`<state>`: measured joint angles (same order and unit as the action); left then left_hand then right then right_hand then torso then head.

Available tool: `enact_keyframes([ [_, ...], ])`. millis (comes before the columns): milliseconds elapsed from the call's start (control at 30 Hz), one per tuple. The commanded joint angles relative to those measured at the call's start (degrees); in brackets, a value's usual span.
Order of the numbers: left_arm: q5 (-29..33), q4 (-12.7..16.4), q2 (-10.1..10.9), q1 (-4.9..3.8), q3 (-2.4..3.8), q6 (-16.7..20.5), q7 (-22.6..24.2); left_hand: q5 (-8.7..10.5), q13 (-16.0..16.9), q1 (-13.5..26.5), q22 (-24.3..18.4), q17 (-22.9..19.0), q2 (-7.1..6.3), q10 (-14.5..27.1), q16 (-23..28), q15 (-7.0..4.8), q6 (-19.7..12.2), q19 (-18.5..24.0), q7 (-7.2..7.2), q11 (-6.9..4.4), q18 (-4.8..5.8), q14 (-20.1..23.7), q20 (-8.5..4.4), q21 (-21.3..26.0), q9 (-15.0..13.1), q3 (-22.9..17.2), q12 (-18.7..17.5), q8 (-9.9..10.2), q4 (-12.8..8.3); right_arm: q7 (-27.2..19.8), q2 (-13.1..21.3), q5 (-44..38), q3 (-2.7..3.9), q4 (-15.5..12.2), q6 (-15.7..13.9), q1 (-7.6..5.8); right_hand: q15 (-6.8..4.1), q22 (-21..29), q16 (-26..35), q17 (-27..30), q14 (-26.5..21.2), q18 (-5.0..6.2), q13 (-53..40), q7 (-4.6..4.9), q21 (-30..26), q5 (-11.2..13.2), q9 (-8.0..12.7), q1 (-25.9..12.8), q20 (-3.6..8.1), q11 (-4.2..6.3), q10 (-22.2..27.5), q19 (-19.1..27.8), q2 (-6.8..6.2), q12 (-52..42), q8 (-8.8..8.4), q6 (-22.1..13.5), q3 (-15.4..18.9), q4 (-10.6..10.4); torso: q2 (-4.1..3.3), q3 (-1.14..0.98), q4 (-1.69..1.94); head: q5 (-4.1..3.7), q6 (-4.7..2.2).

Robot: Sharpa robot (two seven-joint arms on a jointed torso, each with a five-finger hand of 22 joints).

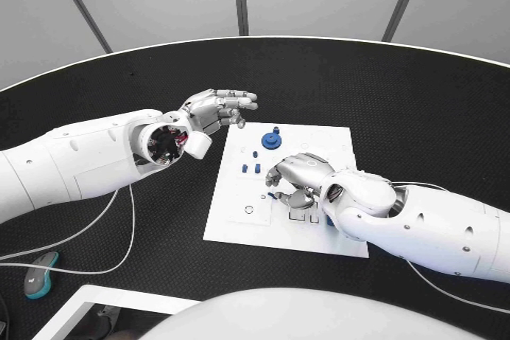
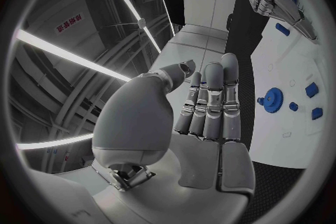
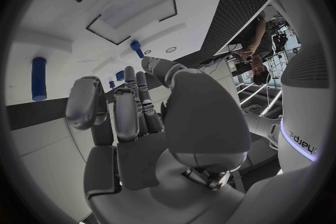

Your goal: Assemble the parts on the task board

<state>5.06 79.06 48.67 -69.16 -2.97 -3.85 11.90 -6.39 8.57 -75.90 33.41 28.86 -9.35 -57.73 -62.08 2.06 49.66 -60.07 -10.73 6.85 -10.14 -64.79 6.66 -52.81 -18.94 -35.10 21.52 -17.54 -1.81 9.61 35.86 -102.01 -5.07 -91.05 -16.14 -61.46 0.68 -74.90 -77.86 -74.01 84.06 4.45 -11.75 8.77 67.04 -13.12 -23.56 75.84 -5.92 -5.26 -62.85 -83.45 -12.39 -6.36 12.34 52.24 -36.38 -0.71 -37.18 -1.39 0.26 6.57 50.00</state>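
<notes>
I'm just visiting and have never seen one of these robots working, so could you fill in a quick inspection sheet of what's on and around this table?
Surface: round black table with a pale rim.
Job's things: white rectangular task board; a blue gear-shaped part stands near its far edge, small blue pieces nearer the middle.
Clutter: a teal-edged dark object at the table's near left; what it is cannot be told.
Hands: left hand hovers off the board's far left corner, holding nothing; right hand is over the board's middle, grasp unclear.
Cables: white cable lying across the table under the left arm.
Surroundings: grey wall beyond the table.
</notes>
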Motion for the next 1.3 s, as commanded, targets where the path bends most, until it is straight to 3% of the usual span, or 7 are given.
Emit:
enact_keyframes([
  [33, 0.0, 0.0, 0.1, 0.0, 0.0, 0.0, 0.0, -0.02, 0.1, -0.1, -0.1, -0.1, 0.3, 0.4, -0.3, 0.17, 0.0, -0.1, -0.44, 0.1, -0.46, 0.4, 0.46, 0.2, 0.0, 0.3, 0.3, 0.4, 0.1, 0.2, 1.0, 0.0, -0.01, -0.8, -0.6, 0.0, -0.44, -2.3, -0.3, 0.0, 2.4, 0.19, 0.1, 0.01, 0.2, 0.5, -0.1, -0.2, 0.21, 0.02, -0.5, -0.3, -0.3, -0.3, 0.4, 0.5, 0.4, 0.0, 0.07, -0.06, -0.04, -0.08, -0.1],
  [400, 0.0, 0.1, 0.2, 0.01, 0.0, -0.1, 0.0, -0.03, 0.1, -0.2, -0.1, -0.1, 0.32, 0.4, -0.3, 0.18, 0.0, -0.1, -0.44, 0.1, -0.46, 0.4, 0.47, 0.2, 0.0, 0.3, 0.3, 0.4, 0.0, 0.7, 2.3, 0.0, -0.06, -0.9, 0.3, 0.0, -0.63, -2.6, -0.4, -0.1, 2.5, 0.07, 0.3, -0.29, 0.7, 1.3, -0.6, -0.4, 0.38, 0.24, -1.3, -0.6, -0.54, -0.7, 1.38, 2.1, 0.8, -0.2, -0.04, 0.07, 0.12, -0.44, -0.37],
  [600, 0.0, 0.1, 0.2, 0.01, -0.01, -0.3, -0.1, -0.03, 0.1, -0.2, -0.1, -0.1, 0.33, 0.4, -0.3, 0.18, 0.0, -0.1, -0.44, 0.1, -0.46, 0.4, 0.47, 0.2, 0.0, 0.3, 0.3, 0.4, 0.0, 1.0, 1.5, 0.0, -0.09, 0.0, -0.6, 0.07, -0.66, -2.6, -0.5, -0.1, 2.5, 0.05, 0.3, -0.23, 0.7, 1.5, -0.7, -0.6, 0.41, 0.27, -1.6, -0.7, -0.71, -0.8, 1.38, 2.1, 1.0, -0.3, -0.07, 0.04, 0.19, -0.5, -0.4],
  [733, 0.0, 0.2, 0.3, 0.01, -0.01, -0.3, -0.2, -0.03, 0.1, -0.2, -0.1, -0.1, 0.33, 0.4, -0.3, 0.18, 0.0, -0.1, -0.44, 0.1, -0.46, 0.4, 0.47, 0.2, 0.0, 0.3, 0.3, 0.4, 0.0, 1.5, 0.9, 0.0, -0.1, 0.5, -1.4, 0.31, -0.73, -2.8, -0.5, -0.1, 2.5, -0.01, 0.3, -0.23, 1.1, 1.7, -0.8, -0.7, 0.47, 0.37, -2.2, -0.8, -0.88, -1.0, 1.51, 2.1, 1.2, -0.4, -0.08, 0.14, 0.19, -0.6, -0.39],
  [967, 0.0, 0.3, 0.3, 0.01, -0.01, -0.4, -0.2, -0.03, 0.1, -0.2, -0.1, -0.1, 0.33, 0.4, -0.3, 0.18, 0.0, -0.1, -0.44, 0.1, -0.46, 0.4, 0.47, 0.2, 0.0, 0.3, 0.3, 0.4, 0.0, 3.1, 0.3, 0.0, -0.1, 0.9, -1.3, 0.88, -0.58, -3.5, -0.7, -0.2, 2.6, -0.29, 0.3, 0.53, 2.2, 2.0, -1.1, -1.9, 0.43, 0.14, -3.7, -1.3, -1.43, -1.1, 1.97, 2.5, 1.9, -1.3, -0.07, 0.07, 0.09, -0.5, -0.22],
  [1300, 0.0, 0.2, 0.3, 0.01, -0.01, -0.4, -0.3, -0.03, 0.1, -0.2, -0.1, -0.1, 0.33, 0.4, -0.3, 0.18, 0.0, -0.1, -0.44, 0.1, -0.46, 0.4, 0.47, 0.2, 0.0, 0.3, 0.3, 0.4, 0.0, 4.3, -0.2, 1.7, -0.1, 0.9, -0.8, 1.55, -0.79, -4.1, -1.0, -0.5, 2.7, -0.47, 0.2, 0.15, 3.3, 2.0, -1.3, -2.9, 0.52, 0.5, -5.0, -1.6, -2.04, -1.2, 2.42, 3.1, 2.7, -2.2, -0.05, 0.03, 0.07, -0.49, 0.0],
])
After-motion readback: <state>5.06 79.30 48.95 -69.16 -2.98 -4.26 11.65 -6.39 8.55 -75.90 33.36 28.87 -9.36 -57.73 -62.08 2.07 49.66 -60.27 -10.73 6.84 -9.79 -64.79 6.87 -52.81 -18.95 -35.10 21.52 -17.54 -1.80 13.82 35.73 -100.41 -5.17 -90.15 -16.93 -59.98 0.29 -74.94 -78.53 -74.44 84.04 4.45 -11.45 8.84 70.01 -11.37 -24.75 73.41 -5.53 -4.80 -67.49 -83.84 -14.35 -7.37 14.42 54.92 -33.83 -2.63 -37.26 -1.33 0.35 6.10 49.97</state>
